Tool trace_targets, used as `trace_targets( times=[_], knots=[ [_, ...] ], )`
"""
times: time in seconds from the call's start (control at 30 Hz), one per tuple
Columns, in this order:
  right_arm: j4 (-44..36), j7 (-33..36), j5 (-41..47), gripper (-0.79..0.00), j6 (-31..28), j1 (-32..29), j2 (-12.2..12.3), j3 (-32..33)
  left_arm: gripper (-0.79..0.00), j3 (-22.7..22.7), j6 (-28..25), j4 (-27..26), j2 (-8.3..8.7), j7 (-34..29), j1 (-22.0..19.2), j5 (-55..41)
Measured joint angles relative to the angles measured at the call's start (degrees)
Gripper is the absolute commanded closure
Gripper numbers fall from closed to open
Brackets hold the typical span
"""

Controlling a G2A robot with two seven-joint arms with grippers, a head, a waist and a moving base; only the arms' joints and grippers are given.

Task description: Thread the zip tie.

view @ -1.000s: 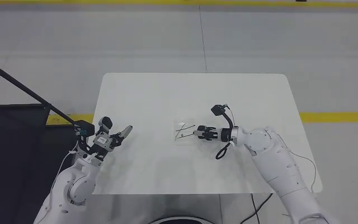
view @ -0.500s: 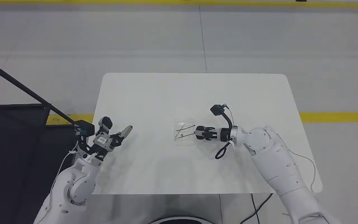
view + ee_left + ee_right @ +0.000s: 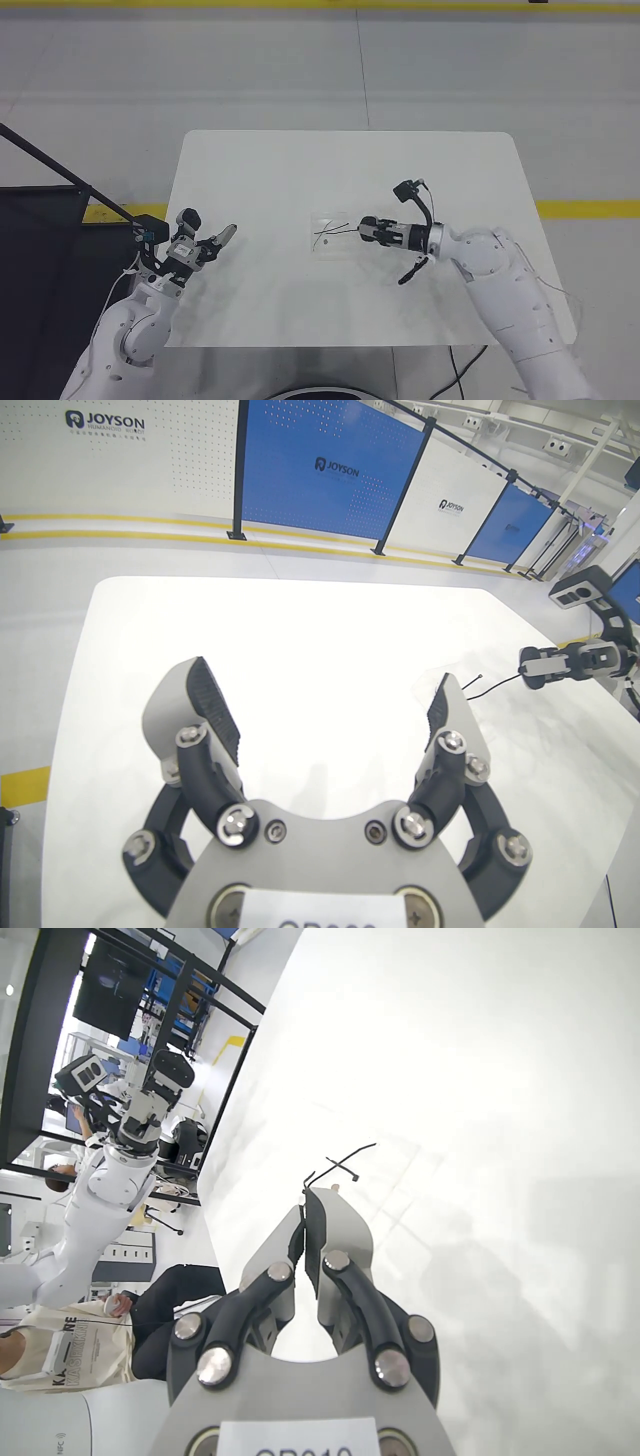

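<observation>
Looking down in the top view, I see the white table (image 3: 300,170). At the lower left of the frame is the left gripper (image 3: 218,238), its fingers spread apart and holding nothing. Just right of centre, the right gripper (image 3: 362,229) is closed on one end of the black zip tie (image 3: 340,229), whose other end reaches over a clear film (image 3: 318,248). In the left wrist view the left gripper (image 3: 322,680) stands wide open above the table, and farther off the right gripper (image 3: 522,667) pinches the zip tie (image 3: 495,689). In the right wrist view the right gripper (image 3: 305,1198) presses together on the zip tie (image 3: 360,1153). A short black strip (image 3: 350,1174) crosses it; I cannot tell whether they touch.
</observation>
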Motion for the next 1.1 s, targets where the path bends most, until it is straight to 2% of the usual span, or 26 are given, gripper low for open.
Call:
trace_targets(
  times=[0.3,0.6,0.97,1.1],
  knots=[
    [-15.27,3.55,-2.07,0.0,-4.59,-7.62,2.67,6.78,-0.785,-0.17,-6.57,-1.6,0.52,-1.73,-0.8,2.45],
    [-22.17,9.96,-2.6,0.0,-4.81,-8.23,3.91,6.92,-0.785,0.67,-22.45,-1.45,1.81,-11.29,-5.46,1.94],
    [-22.21,9.73,-2.54,0.0,-4.65,-8.45,3.92,6.64,-0.785,0.7,-22.68,-1.73,1.89,-12.18,-5.7,2.84],
    [-21.83,10.95,-2.28,0.0,-5.22,-7.08,3.85,4.03,-0.785,3.2,-25.29,-3.06,2.03,-13.84,-7.01,4.95]
  ],
)
